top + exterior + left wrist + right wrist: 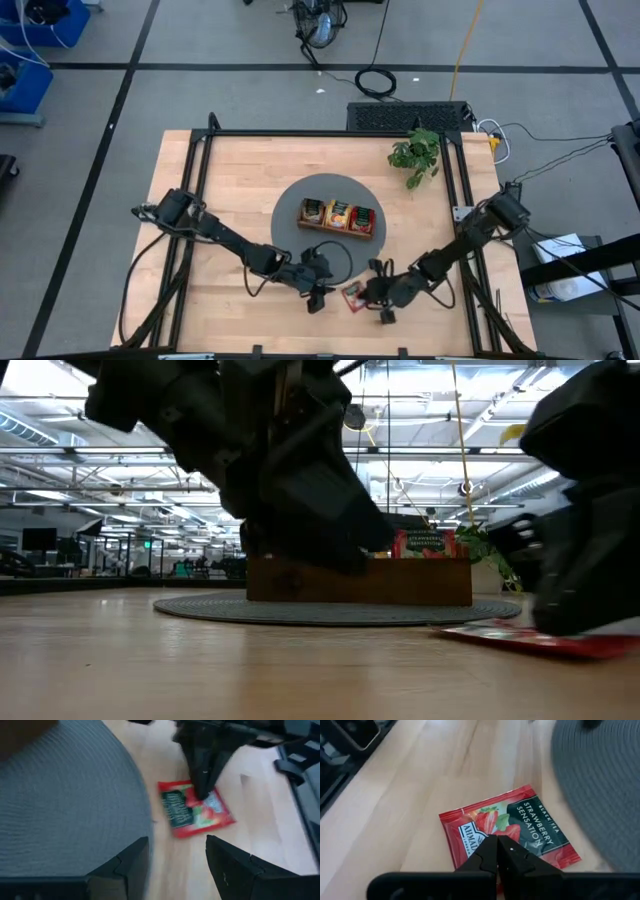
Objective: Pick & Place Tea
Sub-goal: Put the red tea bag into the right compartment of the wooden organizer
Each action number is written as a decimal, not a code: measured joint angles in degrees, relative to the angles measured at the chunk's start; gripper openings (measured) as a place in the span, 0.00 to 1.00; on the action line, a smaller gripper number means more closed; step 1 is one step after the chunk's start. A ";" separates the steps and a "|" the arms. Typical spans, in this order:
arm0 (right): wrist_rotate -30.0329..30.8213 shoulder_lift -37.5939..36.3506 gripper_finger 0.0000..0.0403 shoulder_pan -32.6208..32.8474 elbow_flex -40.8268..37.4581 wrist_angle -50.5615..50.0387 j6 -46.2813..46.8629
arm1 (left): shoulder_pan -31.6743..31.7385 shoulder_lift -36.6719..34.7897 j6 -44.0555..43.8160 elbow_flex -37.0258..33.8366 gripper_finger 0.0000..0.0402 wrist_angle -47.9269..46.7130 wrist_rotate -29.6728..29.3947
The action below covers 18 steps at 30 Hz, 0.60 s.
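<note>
A red tea sachet (520,825) with strawberry print is held in my right gripper just above the wooden table, just off the near edge of the grey round mat (292,190). My right gripper (498,851) is shut, and its fingertips pinch the sachet. My left gripper (175,865) stands open a little to the left of the red sachet (195,810), pointing at it and touching nothing. On the mat stands the wooden tray (336,228), with more sachets upright in its compartments. My right gripper has its shut fingertips (201,790) on the sachet's printed top face (506,831), about the middle. The fingers slant down onto it from the table's right. The sachet (530,638) is pinched in them, just off the table.
A small green plant (418,152) stands at the far right of the table. The black frame rails (330,133) run along the table's far and side edges. Bare wood lies left of the mat and along the near edge.
</note>
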 joint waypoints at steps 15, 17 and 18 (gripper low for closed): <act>4.93 -6.31 0.00 0.08 -0.27 2.78 -14.56 | 2.50 3.58 -6.61 0.09 0.49 1.78 3.45; 4.94 -9.10 0.00 1.39 -0.14 0.22 -13.56 | 2.84 3.58 -8.50 0.09 0.49 1.68 4.26; 4.95 -10.19 0.00 2.04 -0.19 -1.75 -12.66 | 2.95 3.58 -9.85 0.09 0.49 1.69 4.34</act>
